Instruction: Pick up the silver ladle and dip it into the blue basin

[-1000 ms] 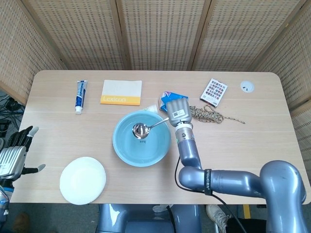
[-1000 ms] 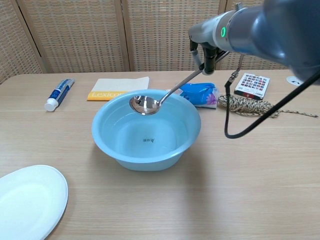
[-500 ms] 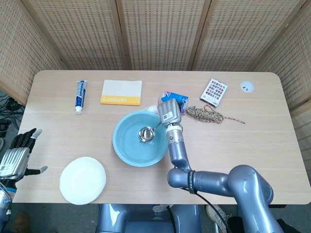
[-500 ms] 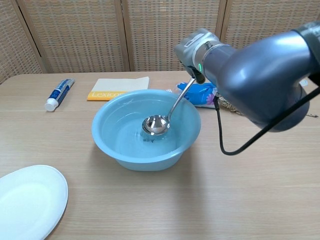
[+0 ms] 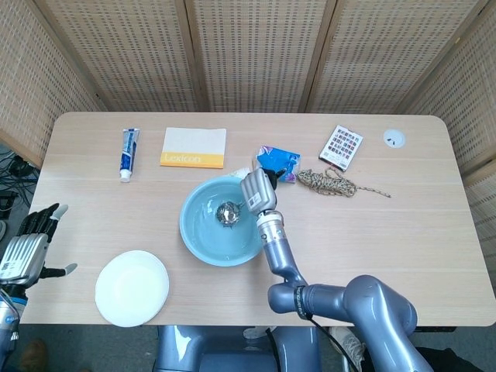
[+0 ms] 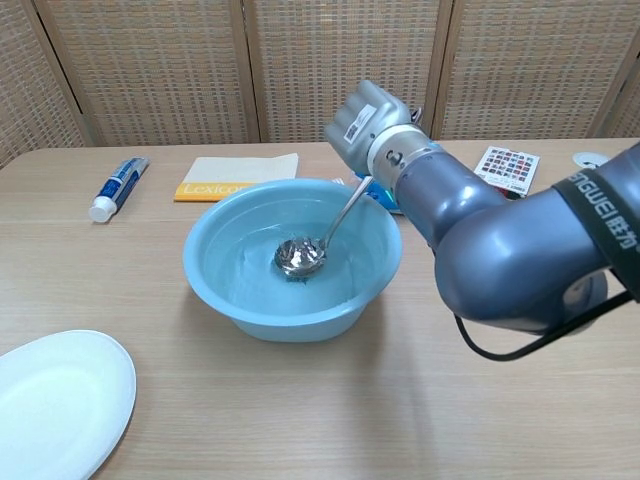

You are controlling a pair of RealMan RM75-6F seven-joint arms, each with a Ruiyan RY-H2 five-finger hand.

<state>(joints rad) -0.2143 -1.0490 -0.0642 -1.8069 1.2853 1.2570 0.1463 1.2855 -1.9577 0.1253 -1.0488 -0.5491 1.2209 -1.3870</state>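
The silver ladle [image 6: 302, 255] has its bowl [image 5: 228, 212] down at the bottom of the blue basin [image 6: 215, 285], which holds water. Its thin handle [image 6: 345, 212] slopes up to the right over the basin's rim [image 5: 190, 235]. My right hand [image 5: 256, 191] holds the top of that handle above the basin's right edge; in the chest view the right hand [image 6: 362, 120] shows mostly as its grey back, with the fingers hidden behind it. My left hand [image 5: 29, 246] hangs off the table's left edge, fingers apart and holding nothing.
A white plate [image 5: 132, 287] lies at the front left. Behind the basin are a toothpaste tube [image 5: 129, 154], an orange-edged Lexicon notepad [image 5: 194, 147], a blue packet [image 5: 278, 162], a coil of rope [image 5: 332, 183] and a card box [image 5: 341, 146].
The right hand has come lower and leftward toward the basin. The ladle's bowl went from above the water to the basin's bottom. The left hand barely moved.
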